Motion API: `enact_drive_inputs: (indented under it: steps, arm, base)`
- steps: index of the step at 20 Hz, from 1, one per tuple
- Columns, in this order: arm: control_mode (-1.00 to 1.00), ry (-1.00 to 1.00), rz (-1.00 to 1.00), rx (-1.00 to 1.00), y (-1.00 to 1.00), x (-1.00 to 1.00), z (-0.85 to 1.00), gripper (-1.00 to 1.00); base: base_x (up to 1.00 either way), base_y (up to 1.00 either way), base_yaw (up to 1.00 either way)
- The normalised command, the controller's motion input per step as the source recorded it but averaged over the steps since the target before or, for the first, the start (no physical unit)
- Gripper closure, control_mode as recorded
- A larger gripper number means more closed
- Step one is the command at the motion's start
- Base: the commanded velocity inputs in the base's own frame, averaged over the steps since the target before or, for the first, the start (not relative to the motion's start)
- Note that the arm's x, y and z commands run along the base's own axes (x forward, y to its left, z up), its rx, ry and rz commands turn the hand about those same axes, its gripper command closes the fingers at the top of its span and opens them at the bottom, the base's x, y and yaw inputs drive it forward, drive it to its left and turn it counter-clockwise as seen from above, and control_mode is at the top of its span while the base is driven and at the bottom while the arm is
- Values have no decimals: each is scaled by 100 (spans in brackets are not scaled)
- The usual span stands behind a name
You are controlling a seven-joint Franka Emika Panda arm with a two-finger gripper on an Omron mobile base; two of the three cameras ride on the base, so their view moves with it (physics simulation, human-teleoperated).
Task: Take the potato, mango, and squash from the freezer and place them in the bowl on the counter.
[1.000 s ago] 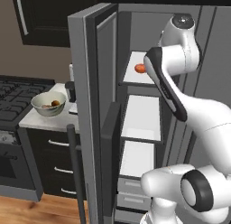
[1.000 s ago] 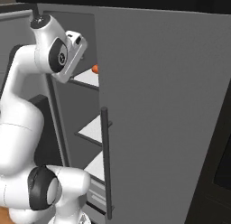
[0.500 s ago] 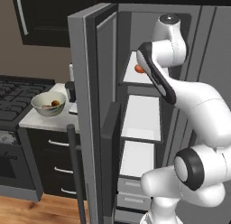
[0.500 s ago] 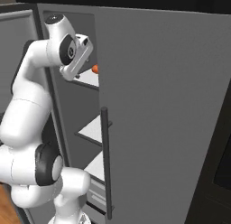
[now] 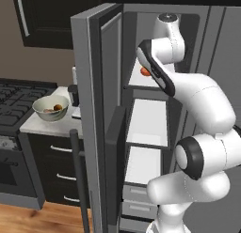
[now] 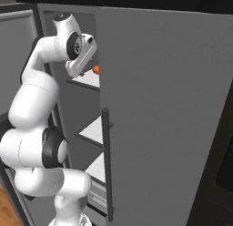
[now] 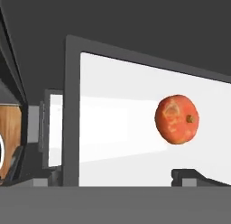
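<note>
The freezer (image 5: 89, 110) stands open. On its top white shelf (image 7: 117, 128) lies the mango (image 7: 177, 119), small and red-orange, also visible as the mango (image 5: 145, 72) and the mango (image 6: 96, 69). My gripper (image 7: 119, 178) is open and empty, its tips wide apart, a short way in front of the mango and below-left of it in the hand view. My hand (image 6: 81, 56) hangs at the shelf's edge. The cream bowl (image 5: 41, 105) sits on the counter (image 5: 47, 126) to the left, with an orange-brown ball and something dark inside. I cannot pick out the potato or squash.
The thick freezer door (image 5: 87, 133) swings out between the bowl and the shelves, its bar handle (image 5: 77, 180) low at the front. The other door panel (image 6: 164, 120) closes off the right side. Lower white shelves (image 5: 148, 121) sit below. A black stove (image 5: 12, 98) adjoins the counter.
The arm has stretched up and in toward the top shelf, bringing the hand closer to the mango. The mango and bowl have not moved.
</note>
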Motion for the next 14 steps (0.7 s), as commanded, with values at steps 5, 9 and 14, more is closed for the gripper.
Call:
enact_drive_inputs:
  steps: [5,9,14]
  arm:
    - [-100,16,0,0,0,42,-23,-100]
    - [-100,11,0,1,0,36,-14,-100]
    - [-100,8,0,0,0,38,-2,-100]
  base:
    - [0,0,0]
    - [0,0,0]
    - [0,0,0]
